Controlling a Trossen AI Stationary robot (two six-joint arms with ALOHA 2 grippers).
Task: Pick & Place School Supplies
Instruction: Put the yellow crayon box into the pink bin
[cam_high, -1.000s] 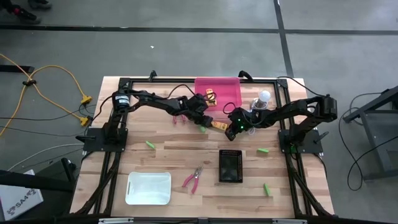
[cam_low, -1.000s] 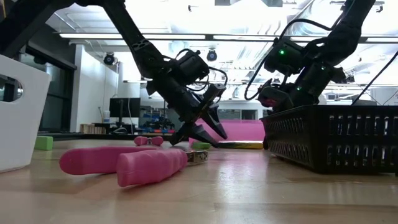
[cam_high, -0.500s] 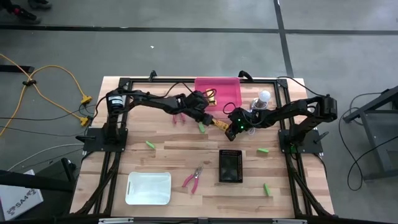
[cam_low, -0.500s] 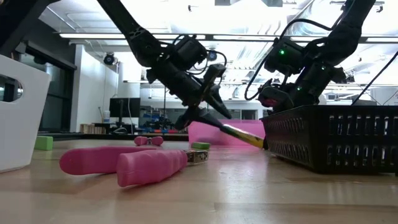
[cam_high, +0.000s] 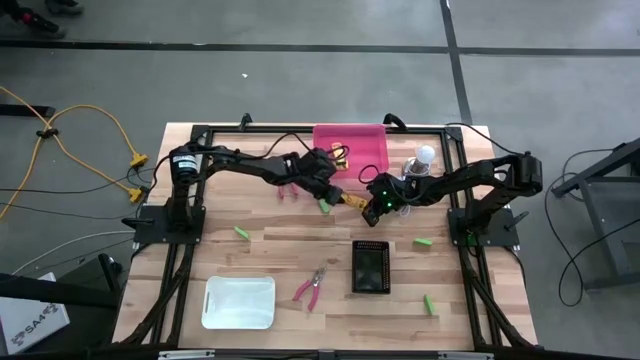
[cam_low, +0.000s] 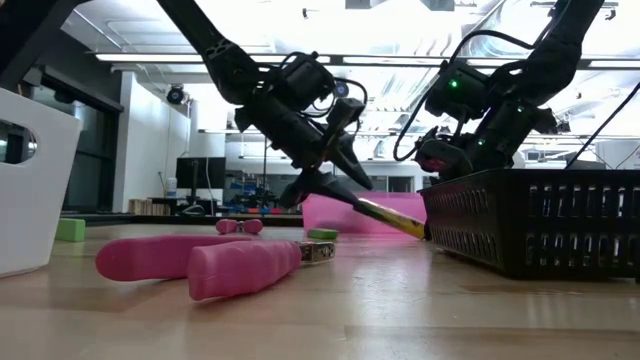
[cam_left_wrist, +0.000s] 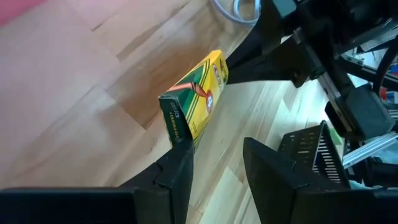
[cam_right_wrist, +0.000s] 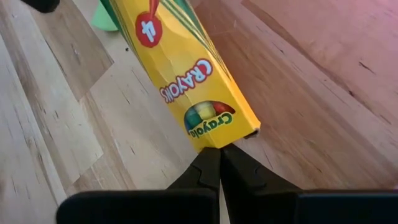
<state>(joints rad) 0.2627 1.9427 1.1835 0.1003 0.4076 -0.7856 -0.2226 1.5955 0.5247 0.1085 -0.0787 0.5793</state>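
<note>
Just in front of the pink bin (cam_high: 352, 146), the left gripper (cam_high: 327, 186) has one finger against one end of the crayon box (cam_high: 349, 200), part open w/ nothing gripped, raised off the tabletop (cam_high: 260, 250). Right gripper (cam_high: 372, 203), fully closed w/ nothing held, touches the other end. Lift w/o tilting, then carry over the bin.

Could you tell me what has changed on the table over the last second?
The left end effector has lifted one end of the yellow crayon box, which now slopes down toward the right end effector, still shut at the box's lower end. The pink pliers, black basket, white tray and pink bin have not moved.
</note>
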